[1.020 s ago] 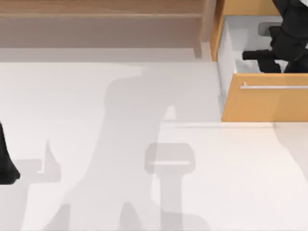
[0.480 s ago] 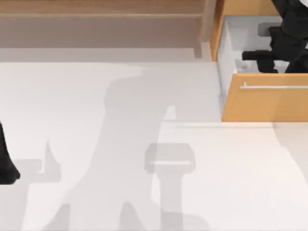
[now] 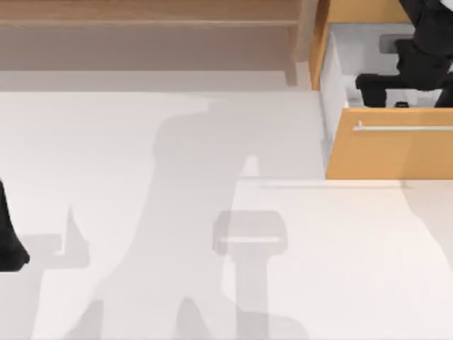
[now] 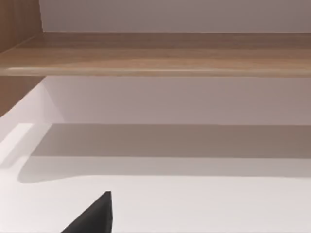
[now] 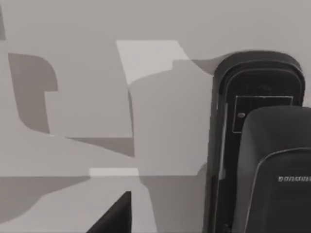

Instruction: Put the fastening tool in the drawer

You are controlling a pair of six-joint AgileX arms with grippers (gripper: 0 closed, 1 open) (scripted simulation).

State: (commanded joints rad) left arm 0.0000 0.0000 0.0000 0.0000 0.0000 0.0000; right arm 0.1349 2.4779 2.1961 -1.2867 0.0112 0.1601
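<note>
Top view, far left edge, low down: left arm (image 3: 8, 244), parked on the white table (image 3: 212, 283) and well apart from all else. Left gripper (image 4: 95, 219) seen as a dark wedge at the edge of the left wrist view, over bare table; grip state cannot be told.

Top view, upper left to centre: long brown wooden shelf (image 3: 148, 32) running along the far side of the table, its end post just beside the drawer. Same shelf (image 4: 155, 53) seen in the left wrist view as a wood board across the far side, with the table below it.

Top view, centre: grey shadows cast across the table.

Top view, upper right: drawer (image 3: 396, 152) pulled open, with an orange-brown wooden front, a thin silver handle (image 3: 403, 128) lying level across it, and a white inside (image 3: 354, 53).

Top view, far right: right arm (image 3: 428, 42) reaching down into the open drawer, with the right gripper (image 3: 407, 71) low over the white inside. Dark shapes there merged, so gripper and tool hard to tell apart from above; whether gripping or free cannot be told.

Right wrist view: black fastening tool (image 5: 257, 145), long with a rounded end, inside the drawer against its pale floor (image 5: 87, 97).
</note>
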